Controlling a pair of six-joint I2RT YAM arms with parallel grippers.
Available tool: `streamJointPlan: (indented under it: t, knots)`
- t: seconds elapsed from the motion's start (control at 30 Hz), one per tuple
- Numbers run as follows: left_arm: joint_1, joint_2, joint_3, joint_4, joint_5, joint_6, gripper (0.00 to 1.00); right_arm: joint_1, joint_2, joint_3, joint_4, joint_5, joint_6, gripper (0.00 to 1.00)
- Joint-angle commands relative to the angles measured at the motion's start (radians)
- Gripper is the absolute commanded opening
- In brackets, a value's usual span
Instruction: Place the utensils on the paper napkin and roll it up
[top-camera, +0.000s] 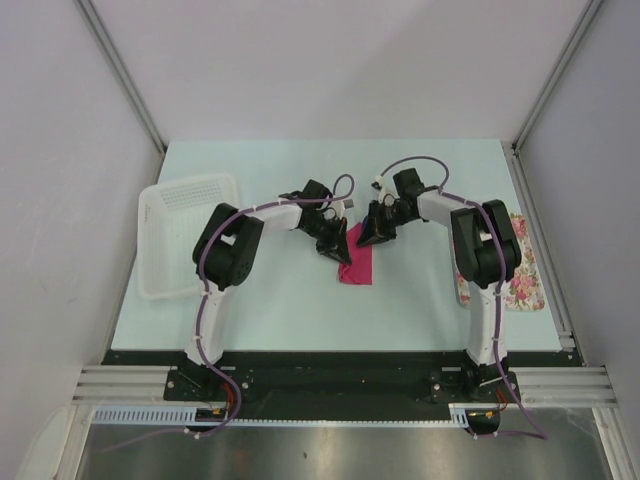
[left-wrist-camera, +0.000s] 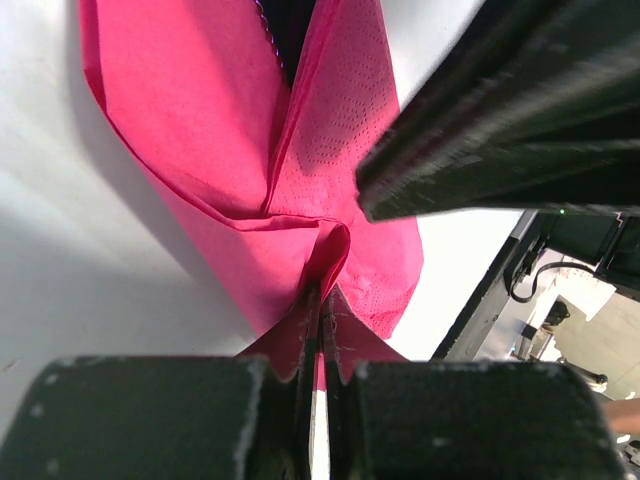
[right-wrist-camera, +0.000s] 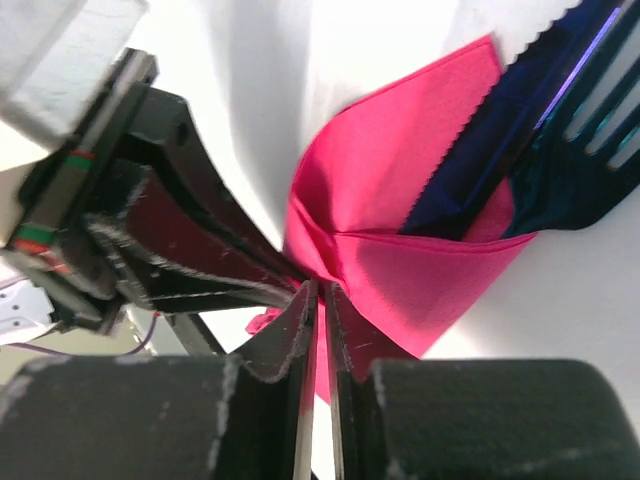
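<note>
Both claws are on the paper napkin (left-wrist-camera: 190, 120) right now, which sits mid-bench (top-camera: 270, 300) between the two arms. The left claw (left-wrist-camera: 318, 300) is pressed together on a pinch of pink paper at the near end of the fold. The right claw (right-wrist-camera: 320, 295) is clamped the same way on a bunched bit right beside it (in the wrist views the two sets of fingers look almost touching). The dark blue utensils (right-wrist-camera: 560, 120) lie inside the folded sheet, with fork tines and a serrated knife edge poking out the far end. So I'd say loading is done and this is the rolling part.

My two cents on doing it well:

- The paper is thin and already puckered where both pinches crowd together. Pulling the claws apart would probably rip it, so move them as a pair, in the same direction and at the same pace.
- Stay low to the bench and roll over the cutlery rather than lifting, or the pieces may slide out the open end.
- Keep the flap snug against the utensils so the roll comes out tight.
- The main collision risk is claw against claw. The white basket (top-camera: 170, 250) and floral tray (top-camera: 527, 285) are well off to the sides.
</note>
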Motion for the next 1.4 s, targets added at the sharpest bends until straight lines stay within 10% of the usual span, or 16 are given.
streamJointPlan:
  t: [0.0, 1.03, 1.37]
  knots:
    - [0.027, 0.002, -0.019, 0.085, -0.168, 0.037, 0.04, 0.001, 0.044, 0.004, -0.006, 0.035, -0.044, 0.10]
    - [-0.068, -0.155, -0.242, 0.676, 0.130, -0.324, 0.03, 0.007, 0.115, -0.031, 0.029, 0.143, -0.019, 0.00]
    - [-0.106, -0.075, -0.291, 0.725, 0.027, -0.318, 0.03, 0.004, 0.113, -0.036, 0.039, 0.135, -0.016, 0.00]
